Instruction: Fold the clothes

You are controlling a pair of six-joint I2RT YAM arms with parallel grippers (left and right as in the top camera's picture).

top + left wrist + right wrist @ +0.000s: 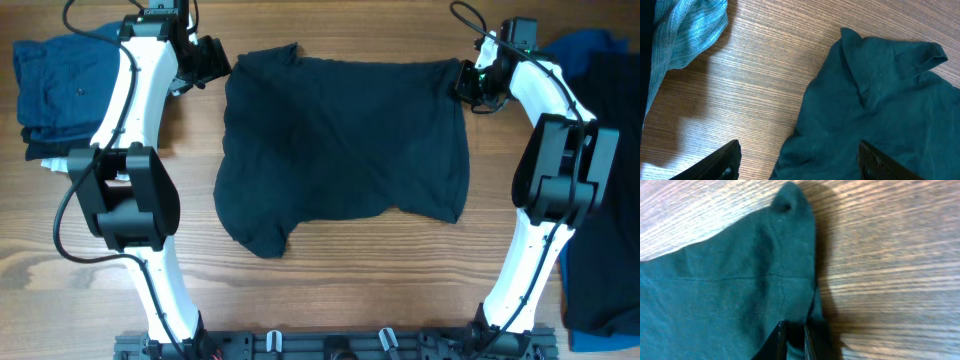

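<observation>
— Where does the shirt [340,140] lie?
— Spread dark across the middle of the desk [350,300], one edge running close along the far edge and a lobe of cloth trailing toward the near edge. It is rumpled and not yet folded.
— And the arms?
— The right gripper [794,330] is clenched on the shirt's far right corner. Its wrist view shows cloth pinched between the two narrow fingers. The left gripper [800,162] hangs released at the far left corner, with one finger over the cloth and the other over bare wood, and it has taken nothing.
— So which step is it?
— By the look of it, the very start of the fold, which is taking both far corners. One is taken, the other is not.
— What does the next move call for?
— Probably the left gripper must drop onto its corner and close. Then both should lift together and carry that edge evenly toward the near edge, or the cloth will skew. The blue stack [55,85] at the desk's left edge lies apart from the shirt, behind that arm
</observation>
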